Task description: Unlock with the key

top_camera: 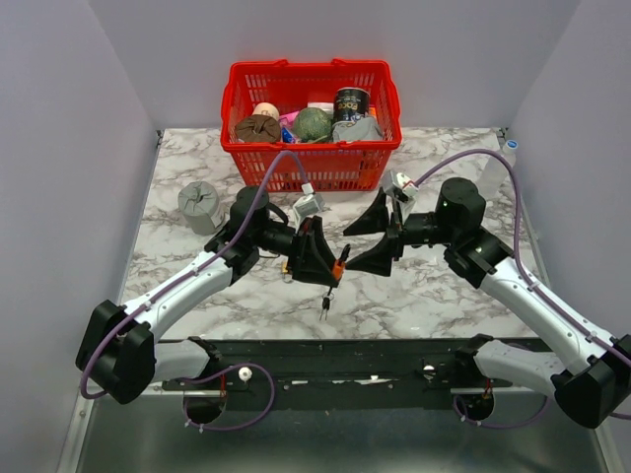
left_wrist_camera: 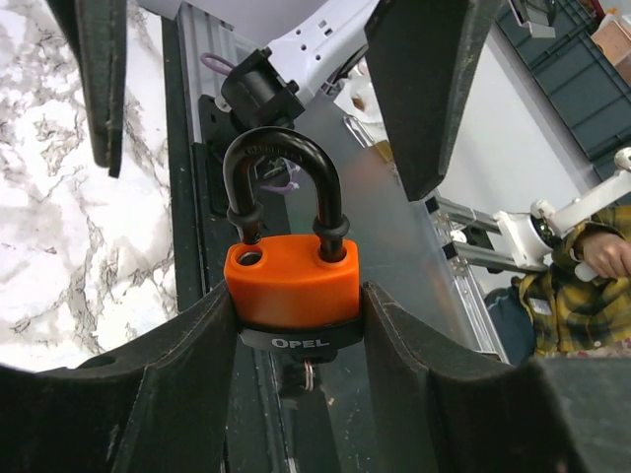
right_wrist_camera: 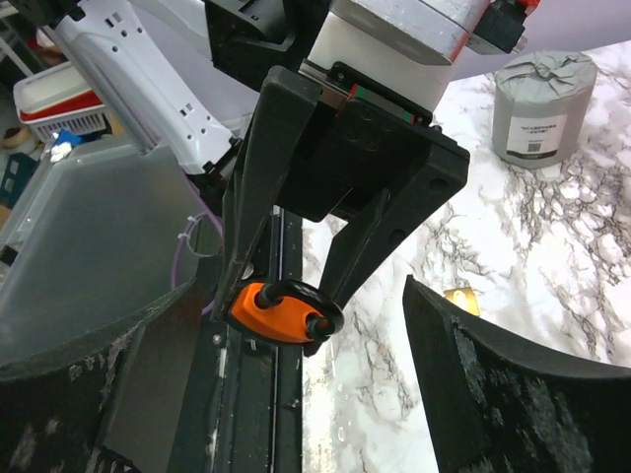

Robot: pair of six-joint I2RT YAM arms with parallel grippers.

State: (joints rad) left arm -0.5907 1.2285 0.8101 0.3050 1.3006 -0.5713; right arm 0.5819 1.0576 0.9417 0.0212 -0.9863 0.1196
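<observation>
Left gripper (top_camera: pixel 319 256) clamps orange-and-black padlock (left_wrist_camera: pixel 293 286): rounded body, curved black shackle. Right gripper (top_camera: pixel 369 238) spread wide, just beside it. Key (top_camera: pixel 323 307): small dark shape dangling beneath padlock, apparently from keyhole, over marble-patterned table (top_camera: pixel 444 296).

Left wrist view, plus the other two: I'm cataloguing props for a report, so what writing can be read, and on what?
"OPEL": on the black band of the orange padlock.
Stamped letters on the padlock's shackle: too small to read.
Label on the grey roll: blurred, unreadable.
Label on the dark can in the red basket: blurred, unreadable.
</observation>
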